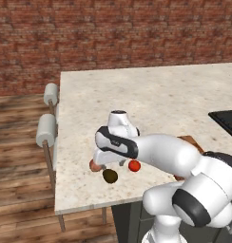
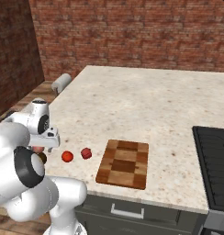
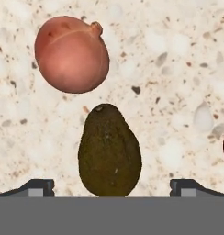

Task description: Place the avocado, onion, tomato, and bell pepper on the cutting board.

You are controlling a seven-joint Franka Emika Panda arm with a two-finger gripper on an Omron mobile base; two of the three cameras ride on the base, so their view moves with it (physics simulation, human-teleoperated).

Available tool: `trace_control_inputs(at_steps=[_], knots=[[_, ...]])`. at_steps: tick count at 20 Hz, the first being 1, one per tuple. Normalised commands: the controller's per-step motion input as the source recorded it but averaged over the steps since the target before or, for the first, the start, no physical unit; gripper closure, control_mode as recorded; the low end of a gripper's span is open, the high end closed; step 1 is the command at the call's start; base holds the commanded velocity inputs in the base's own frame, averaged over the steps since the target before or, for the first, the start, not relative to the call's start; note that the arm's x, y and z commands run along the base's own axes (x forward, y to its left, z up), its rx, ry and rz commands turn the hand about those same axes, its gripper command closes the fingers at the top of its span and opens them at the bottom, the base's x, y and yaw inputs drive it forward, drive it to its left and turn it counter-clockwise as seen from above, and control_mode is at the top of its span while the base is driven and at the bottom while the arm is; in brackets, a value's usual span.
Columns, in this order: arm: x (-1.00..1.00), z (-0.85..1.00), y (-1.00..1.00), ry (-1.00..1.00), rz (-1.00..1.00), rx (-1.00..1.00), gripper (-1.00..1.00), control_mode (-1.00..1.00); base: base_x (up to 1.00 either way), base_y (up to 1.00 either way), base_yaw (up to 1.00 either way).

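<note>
Avocado [image 3: 109,151] lies on the counter [image 1: 160,99] near its front left edge, centred between the spread fingers of the gripper [image 3: 112,187] (jaws wide, nothing held). Onion [image 3: 71,54] just beyond it. Tomato [image 2: 67,156] and bell pepper [image 2: 86,153] rightward; cutting board [image 2: 124,164] bare. Step: avocado pickup. Next, I judge: lower straight, close.

Red brick wall [image 1: 113,33] — plank floor [image 1: 18,156] — speckled counter [image 1: 151,95]
</note>
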Motion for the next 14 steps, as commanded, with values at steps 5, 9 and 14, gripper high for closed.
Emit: trace_control_inputs(at_steps=[5,9,14], knots=[[0.0,-0.25,0.0,0.04,0.0,0.0,-1.0,-1.0,0.0,0.0,0.0],[0.0,-0.23,0.0,0.03,0.0,0.0,-1.0,-1.0,0.0,0.0,0.0],[0.0,-0.28,0.07,0.05,0.0,0.0,-1.0,-1.0,0.0,0.0,0.0]])
